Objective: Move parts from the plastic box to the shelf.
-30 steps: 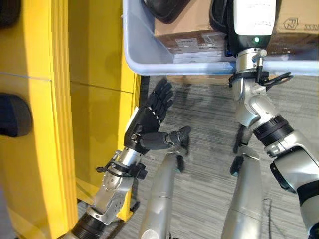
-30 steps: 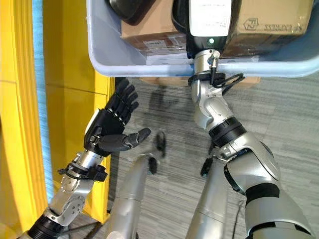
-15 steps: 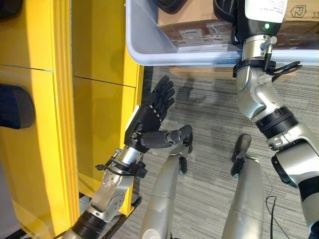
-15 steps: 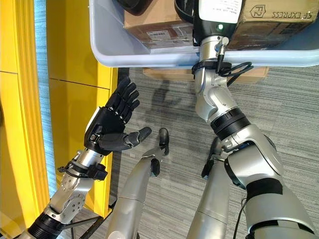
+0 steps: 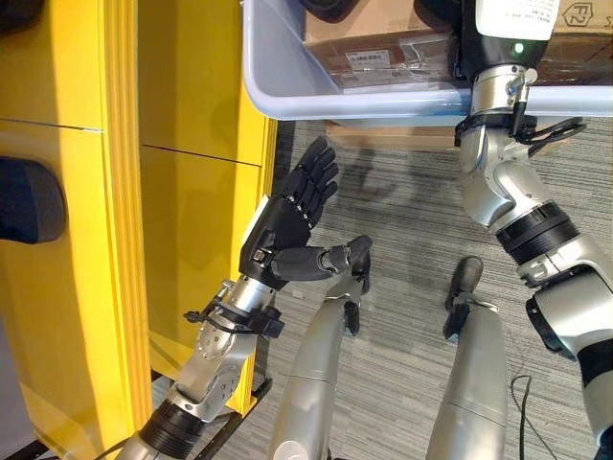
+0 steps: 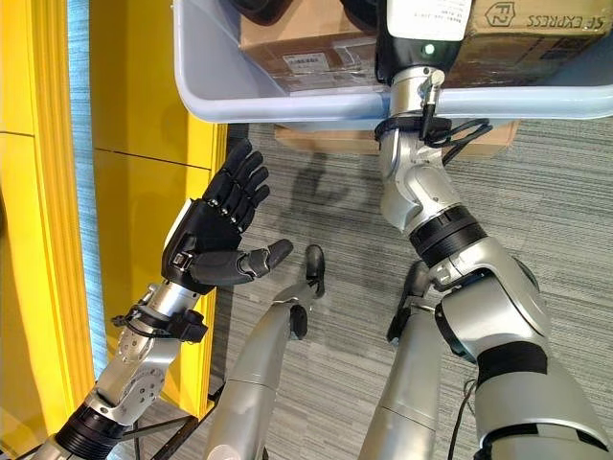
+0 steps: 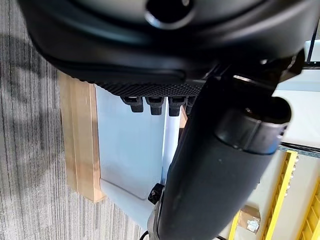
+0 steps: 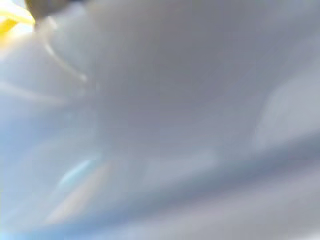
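A pale blue plastic box [image 5: 383, 103] stands at the top of the eye views, on a wooden pallet [image 5: 383, 139]. Cardboard cartons [image 5: 383, 59] and a dark rounded part [image 5: 330, 8] lie in it. The yellow shelf [image 5: 115, 192] stands on the left, with a dark part [image 5: 29, 201] on it. My left hand [image 5: 287, 225] is open in the air between shelf and box, fingers straight and pointing up at the box's corner, thumb [image 7: 215, 165] out, holding nothing. My right arm [image 5: 498, 182] reaches over the rim into the box, where its hand is hidden.
Grey carpet [image 5: 402, 240] lies below the box. In the left wrist view the box's side wall and the pallet's wooden edge [image 7: 77, 135] sit just past my fingers [image 7: 150, 102]. A blurred pale box wall [image 8: 160, 120] shows in the right wrist view.
The camera has shifted a little. My left hand has barely moved, still open. My right arm stays reaching into the box.
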Motion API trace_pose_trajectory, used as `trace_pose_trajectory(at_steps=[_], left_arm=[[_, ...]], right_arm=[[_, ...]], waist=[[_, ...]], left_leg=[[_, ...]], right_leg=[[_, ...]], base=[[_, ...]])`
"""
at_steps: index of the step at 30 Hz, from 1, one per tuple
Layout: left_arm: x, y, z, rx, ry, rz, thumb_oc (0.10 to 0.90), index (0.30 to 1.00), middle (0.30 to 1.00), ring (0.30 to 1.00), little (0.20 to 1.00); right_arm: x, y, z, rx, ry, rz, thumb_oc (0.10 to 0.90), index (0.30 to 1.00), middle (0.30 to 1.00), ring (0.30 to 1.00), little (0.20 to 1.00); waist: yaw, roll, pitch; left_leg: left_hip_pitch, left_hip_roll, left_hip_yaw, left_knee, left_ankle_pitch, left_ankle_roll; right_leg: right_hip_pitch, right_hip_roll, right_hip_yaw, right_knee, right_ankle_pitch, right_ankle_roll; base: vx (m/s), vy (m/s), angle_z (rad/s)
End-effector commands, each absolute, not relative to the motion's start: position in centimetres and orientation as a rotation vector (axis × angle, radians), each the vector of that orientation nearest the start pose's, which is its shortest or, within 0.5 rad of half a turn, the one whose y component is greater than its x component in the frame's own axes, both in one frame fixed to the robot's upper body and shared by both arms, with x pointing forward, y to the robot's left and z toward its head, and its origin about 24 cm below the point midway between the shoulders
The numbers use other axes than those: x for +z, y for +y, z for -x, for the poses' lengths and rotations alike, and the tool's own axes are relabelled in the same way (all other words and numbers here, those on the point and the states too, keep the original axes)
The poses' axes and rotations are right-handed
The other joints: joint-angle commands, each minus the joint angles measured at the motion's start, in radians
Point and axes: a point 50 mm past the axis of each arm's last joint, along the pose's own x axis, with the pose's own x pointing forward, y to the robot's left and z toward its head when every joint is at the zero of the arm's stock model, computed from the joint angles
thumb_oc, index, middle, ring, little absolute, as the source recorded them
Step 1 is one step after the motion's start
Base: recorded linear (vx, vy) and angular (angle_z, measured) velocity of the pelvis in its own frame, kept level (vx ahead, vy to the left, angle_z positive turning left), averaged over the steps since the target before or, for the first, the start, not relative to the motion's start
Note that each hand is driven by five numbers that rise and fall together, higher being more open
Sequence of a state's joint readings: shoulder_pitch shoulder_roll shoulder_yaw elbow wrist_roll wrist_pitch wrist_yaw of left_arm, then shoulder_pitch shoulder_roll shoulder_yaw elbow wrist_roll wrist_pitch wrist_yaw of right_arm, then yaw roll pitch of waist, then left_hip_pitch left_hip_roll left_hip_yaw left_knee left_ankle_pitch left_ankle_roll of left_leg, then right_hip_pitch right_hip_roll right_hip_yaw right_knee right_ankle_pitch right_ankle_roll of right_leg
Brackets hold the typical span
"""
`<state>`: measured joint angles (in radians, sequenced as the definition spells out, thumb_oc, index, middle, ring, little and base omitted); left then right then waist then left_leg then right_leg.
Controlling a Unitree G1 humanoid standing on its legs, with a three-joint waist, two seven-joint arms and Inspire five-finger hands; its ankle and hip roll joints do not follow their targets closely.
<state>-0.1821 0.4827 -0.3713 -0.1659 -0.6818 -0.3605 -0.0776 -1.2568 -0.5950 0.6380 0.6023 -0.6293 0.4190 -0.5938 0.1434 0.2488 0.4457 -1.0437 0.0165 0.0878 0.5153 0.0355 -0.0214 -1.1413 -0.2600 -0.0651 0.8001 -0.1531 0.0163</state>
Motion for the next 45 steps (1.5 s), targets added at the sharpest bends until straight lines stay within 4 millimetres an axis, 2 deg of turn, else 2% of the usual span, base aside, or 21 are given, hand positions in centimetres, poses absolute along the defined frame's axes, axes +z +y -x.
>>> trace_pose_trajectory(at_steps=[1, 8, 14, 18, 21, 22, 23, 24, 28, 30, 39, 42, 45], left_arm=[[18.3, 13.3, -24.0, -0.565, -0.757, 0.273, 0.9, 1.0, 1.0, 1.0, 1.0], [18.5, 13.7, -23.8, -0.555, -0.764, 0.274, 0.9, 1.0, 1.0, 1.0, 1.0], [18.7, 14.5, -23.5, -0.544, -0.77, 0.274, 0.9, 1.0, 1.0, 1.0, 1.0], [18.7, 14.9, -23.4, -0.539, -0.761, 0.257, 0.9, 1.0, 1.0, 1.0, 1.0], [18.4, 15.2, -23.1, -0.528, -0.746, 0.24, 0.9, 1.0, 1.0, 1.0, 1.0], [18.7, 15.3, -23.2, -0.525, -0.754, 0.228, 0.9, 1.0, 1.0, 1.0, 1.0], [18.5, 15.3, -23.1, -0.524, -0.742, 0.231, 0.9, 1.0, 1.0, 1.0, 1.0], [18.6, 15.5, -23.1, -0.524, -0.744, 0.235, 0.9, 1.0, 1.0, 1.0, 1.0], [18.5, 15.7, -23.2, -0.543, -0.722, 0.266, 0.9, 1.0, 1.0, 1.0, 1.0], [18.6, 15.4, -22.9, -0.566, -0.725, 0.26, 0.9, 1.0, 1.0, 1.0, 1.0], [18.3, 15.6, -22.7, -0.569, -0.726, 0.247, 0.9, 1.0, 1.0, 1.0, 1.0], [18.2, 15.7, -22.6, -0.578, -0.731, 0.226, 0.9, 1.0, 1.0, 1.0, 1.0], [17.9, 15.9, -22.8, -0.567, -0.713, 0.22, 0.9, 1.0, 1.0, 1.0, 1.0]], right_arm=[[22.8, -21.8, -39.8, -0.628, -0.282, 1.544, 0.4, 0.3, 0.3, 0.3, 0.3], [24.0, -20.3, -39.3, -0.563, -0.443, 1.547, 0.4, 0.3, 0.3, 0.3, 0.3], [24.0, -17.8, -37.7, -0.482, -0.602, 1.53, 0.4, 0.3, 0.3, 0.3, 0.3], [24.9, -15.5, -36.1, -0.449, -0.797, 1.444, 0.4, 0.3, 0.3, 0.3, 0.3], [25.4, -14.0, -34.4, -0.423, -0.916, 1.327, 0.4, 0.3, 0.3, 0.3, 0.3], [25.9, -13.6, -33.8, -0.426, -0.951, 1.288, 0.4, 0.3, 0.3, 0.3, 0.3], [25.7, -13.6, -33.6, -0.421, -0.95, 1.279, 0.4, 0.3, 0.3, 0.3, 0.3], [26.2, -13.5, -33.2, -0.428, -0.977, 1.242, 0.4, 0.3, 0.3, 0.3, 0.3], [27.0, -13.7, -32.4, -0.454, -1.006, 1.179, 0.4, 0.3, 0.3, 0.3, 0.3], [27.7, -14.6, -32.0, -0.499, -0.997, 1.102, 0.4, 0.3, 0.3, 0.3, 0.3], [30.0, -15.2, -30.8, -0.504, -1.059, 1.048, 0.4, 0.3, 0.3, 0.3, 0.3], [30.1, -15.2, -30.3, -0.48, -1.059, 1.05, 0.4, 0.3, 0.3, 0.3, 0.3], [29.3, -15.5, -30.2, -0.447, -1.035, 1.055, 0.4, 0.3, 0.3, 0.3, 0.3]], waist=[[0.011, 0.059, 0.074], [0.0, 0.047, 0.074], [-0.026, 0.018, 0.074], [-0.041, -0.011, 0.074], [-0.059, -0.045, 0.074], [-0.064, -0.054, 0.074], [-0.068, -0.06, 0.074], [-0.072, -0.067, 0.074], [-0.08, -0.085, 0.074], [-0.085, -0.097, 0.074], [-0.101, -0.106, 0.074], [-0.107, -0.113, 0.045], [-0.115, -0.122, -0.002]], left_leg=[[0.016, -0.009, 0.019, -0.057, -0.071, 0.024], [0.051, -0.007, 0.023, -0.078, -0.064, 0.018], [0.123, 0.003, 0.038, -0.121, -0.056, 0.012], [0.213, 0.011, 0.045, -0.168, -0.049, 0.004], [0.324, 0.021, 0.046, -0.207, -0.053, 0.003], [0.344, 0.033, 0.052, -0.226, -0.033, 0.01], [0.378, 0.03, 0.043, -0.226, -0.053, 0.002], [0.407, 0.041, 0.05, -0.245, -0.034, 0.008], [0.491, 0.05, 0.048, -0.271, -0.04, 0.006], [0.563, 0.054, 0.04, -0.296, -0.042, 0.007], [0.733, 0.095, 0.031, -0.361, -0.029, -0.017], [0.786, 0.107, 0.029, -0.382, -0.028, -0.022], [0.836, 0.121, 0.029, -0.406, -0.024, -0.029]], right_leg=[[0.088, 0.034, -0.024, 0.002, -0.153, -0.026], [0.126, 0.036, -0.029, -0.022, -0.147, -0.023], [0.197, 0.046, -0.032, -0.068, -0.135, -0.021], [0.296, 0.046, -0.051, -0.114, -0.124, -0.016], [0.407, 0.045, -0.068, -0.164, -0.113, -0.009], [0.426, 0.046, -0.085, -0.189, -0.088, -0.013], [0.46, 0.044, -0.075, -0.193, -0.105, -0.007], [0.491, 0.046, -0.091, -0.224, -0.08, -0.013], [0.572, 0.045, -0.1, -0.259, -0.075, -0.008], [0.651, 0.046, -0.104, -0.294, -0.073, -0.006], [0.837, 0.056, -0.114, -0.389, -0.055, -0.009], [0.897, 0.057, -0.118, -0.425, -0.048, -0.009], [0.958, 0.058, -0.121, -0.47, -0.036, -0.007]], base=[[0.0, 0.0, 0.0], [-0.02, 0.001, -0.03], [-0.04, 0.007, -0.06], [-0.05, -0.007, -0.08], [-0.06, -0.028, -0.12], [-0.03, -0.019, -0.08], [-0.08, -0.008, -0.14], [-0.01, -0.007, -0.16], [-0.02, -0.017, -0.09], [0.0, -0.046, -0.07], [0.0, -0.003, -0.04], [0.01, 0.005, 0.0], [0.09, 0.014, 0.01]])
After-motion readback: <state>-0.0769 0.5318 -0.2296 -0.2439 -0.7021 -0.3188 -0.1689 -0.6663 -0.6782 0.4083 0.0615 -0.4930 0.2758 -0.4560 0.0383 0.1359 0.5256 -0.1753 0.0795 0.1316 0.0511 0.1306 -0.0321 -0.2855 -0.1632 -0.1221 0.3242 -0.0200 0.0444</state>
